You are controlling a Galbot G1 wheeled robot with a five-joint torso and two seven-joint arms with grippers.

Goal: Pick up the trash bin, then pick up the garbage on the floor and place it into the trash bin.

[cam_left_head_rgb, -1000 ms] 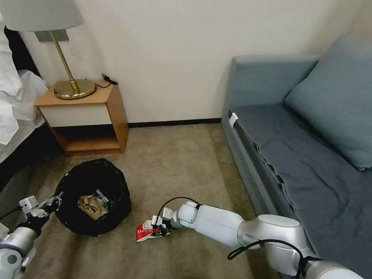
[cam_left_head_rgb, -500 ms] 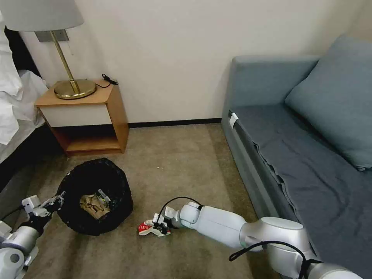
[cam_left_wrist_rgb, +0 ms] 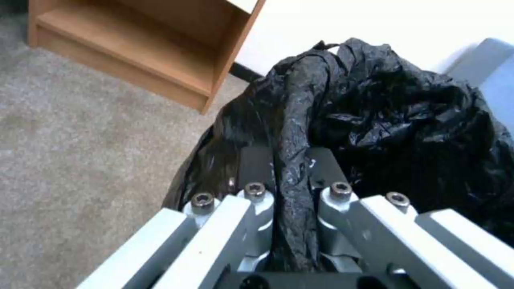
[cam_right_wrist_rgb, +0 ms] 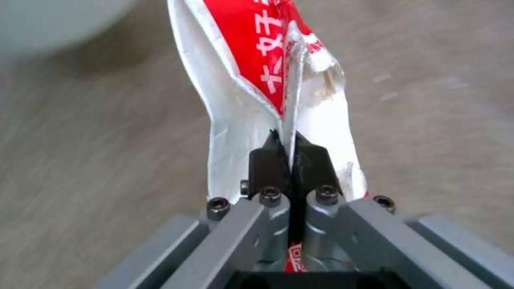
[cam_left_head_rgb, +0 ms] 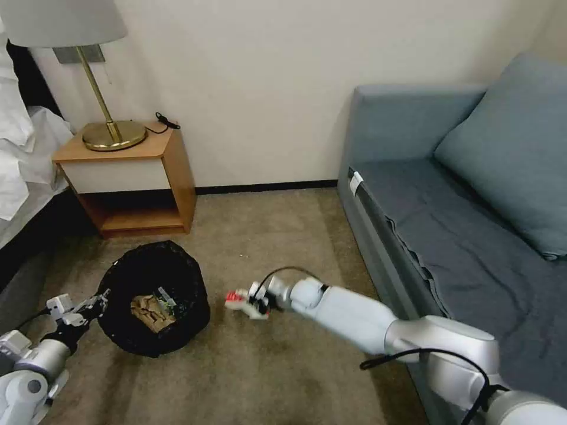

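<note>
The trash bin (cam_left_head_rgb: 155, 298) sits lower left of the head view, the left gripper (cam_left_head_rgb: 97, 302) clamped on its bag rim to steady it; just right, the right gripper (cam_left_head_rgb: 255, 307) pinches the snack packet (cam_left_head_rgb: 238, 298) clear of the carpet for dropping in

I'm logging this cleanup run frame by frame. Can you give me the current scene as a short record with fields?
left gripper: shut on the bag-lined rim of the trash bin, at the robot's left
right gripper: shut on the red-white snack packet, beside the bin, apparently off the carpet
bin contents: crumpled brown paper and another small piece
carpet: no other litter in the head view
surroundings: nightstand, sofa
</note>
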